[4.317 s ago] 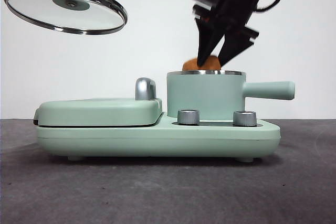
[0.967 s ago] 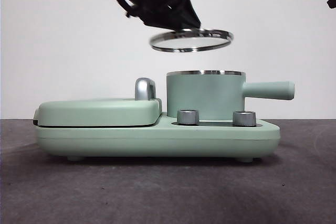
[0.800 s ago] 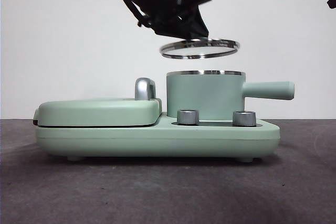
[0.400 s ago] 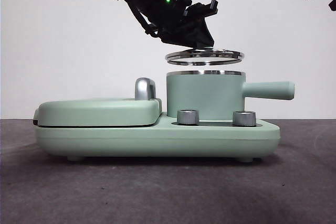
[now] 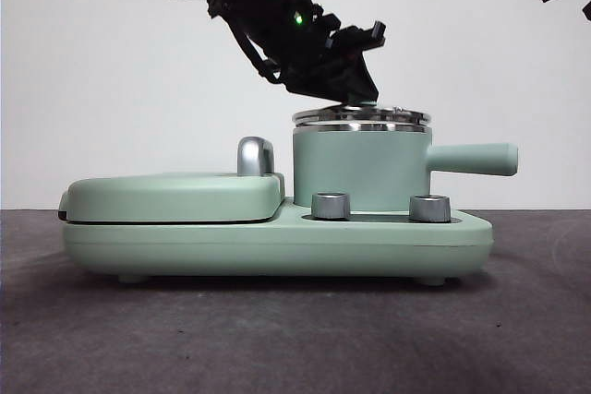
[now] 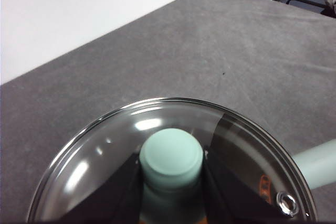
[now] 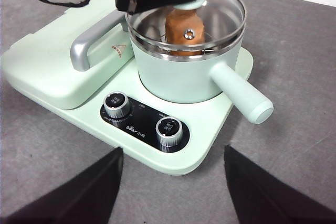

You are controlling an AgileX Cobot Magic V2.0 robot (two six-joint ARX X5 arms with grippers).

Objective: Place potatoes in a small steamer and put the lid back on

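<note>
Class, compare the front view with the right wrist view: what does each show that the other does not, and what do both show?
Only the front view shows the appliance's feet and a wall socket. Only the right wrist view shows the potato inside the small steamer, seen through the lid. Both show the left end effector on the lid's knob, part of the right end effector, the two dials and the grill plate's chrome handle.

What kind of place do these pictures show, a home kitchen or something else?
Probably a test bench or lab, not a home kitchen. A mint-green cooking appliance stands alone on a grey felt-like table before a bare white wall. The left gripper sets the lid on the small steamer.
</note>
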